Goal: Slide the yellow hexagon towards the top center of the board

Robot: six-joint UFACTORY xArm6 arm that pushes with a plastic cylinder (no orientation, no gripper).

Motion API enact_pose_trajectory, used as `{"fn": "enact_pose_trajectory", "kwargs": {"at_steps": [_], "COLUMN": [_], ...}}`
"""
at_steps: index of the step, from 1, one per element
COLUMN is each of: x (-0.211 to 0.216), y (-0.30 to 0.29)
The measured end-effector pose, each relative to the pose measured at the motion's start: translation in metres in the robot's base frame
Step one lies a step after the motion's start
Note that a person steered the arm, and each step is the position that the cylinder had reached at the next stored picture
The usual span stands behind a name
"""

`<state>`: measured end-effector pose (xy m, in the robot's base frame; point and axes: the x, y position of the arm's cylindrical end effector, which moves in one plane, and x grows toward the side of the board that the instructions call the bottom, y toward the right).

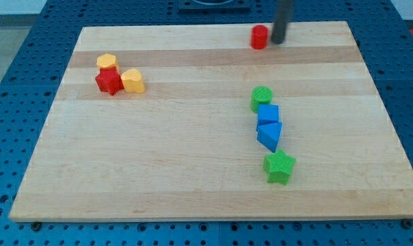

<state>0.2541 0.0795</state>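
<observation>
Yellow hexagon far from my tip

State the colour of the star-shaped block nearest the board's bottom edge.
Green: the star-shaped block shows clearly in the camera view, below the two blue blocks.

Green star, blue cube

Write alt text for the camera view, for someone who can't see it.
My tip sits at the board's top edge, just right of a red cylinder, far from the yellow hexagon at upper left. That hexagon touches a red star beside another yellow block. Right of centre, a green cylinder, blue cube, blue wedge and green star form a column.
</observation>
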Motion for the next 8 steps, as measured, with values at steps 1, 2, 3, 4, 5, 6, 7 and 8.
{"fn": "enact_pose_trajectory", "kwargs": {"at_steps": [1,2,3,4,5,6,7,8], "x": [-0.005,-0.048,-0.038,0.014,0.036,-0.012,-0.021,0.024], "y": [-0.070,-0.038,-0.131,-0.167,-0.200,-0.179,-0.122,-0.113]}}
